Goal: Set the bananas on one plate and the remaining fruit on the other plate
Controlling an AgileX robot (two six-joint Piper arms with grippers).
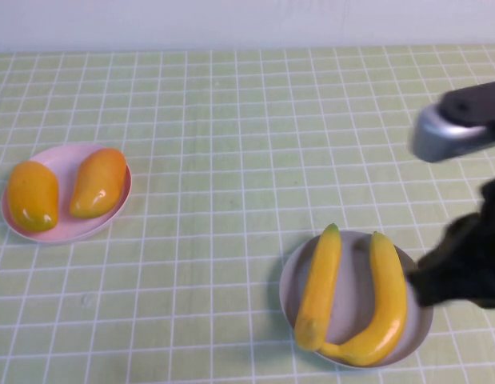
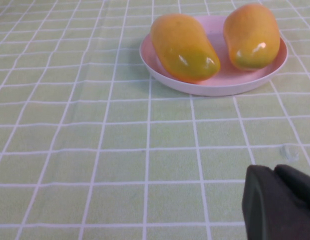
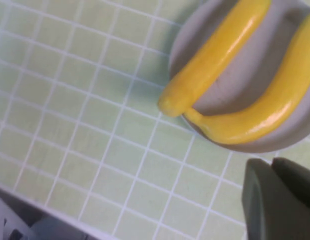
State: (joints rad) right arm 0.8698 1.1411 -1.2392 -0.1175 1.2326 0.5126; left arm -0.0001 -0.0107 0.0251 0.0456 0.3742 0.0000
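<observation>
Two bananas (image 1: 320, 288) (image 1: 383, 304) lie side by side on the grey-blue plate (image 1: 351, 300) at the front right. At the left, the two orange-yellow fruits (image 1: 33, 195) (image 1: 97, 182) rest on the pink plate (image 1: 65, 158). My right gripper (image 1: 417, 284) hovers at the grey-blue plate's right rim, shut and holding nothing; the right wrist view shows its fingers (image 3: 260, 200) pressed together just off the plate (image 3: 250, 75). My left gripper (image 2: 275, 172) is out of the high view; its wrist view shows it shut and empty, a short way from the pink plate (image 2: 215, 87).
A green checked cloth (image 1: 231, 160) covers the whole table up to a pale wall at the back. The right arm's silver joint (image 1: 439, 132) hangs above the table's right side. A grey object (image 3: 14, 225) sits beyond the table's edge in the right wrist view.
</observation>
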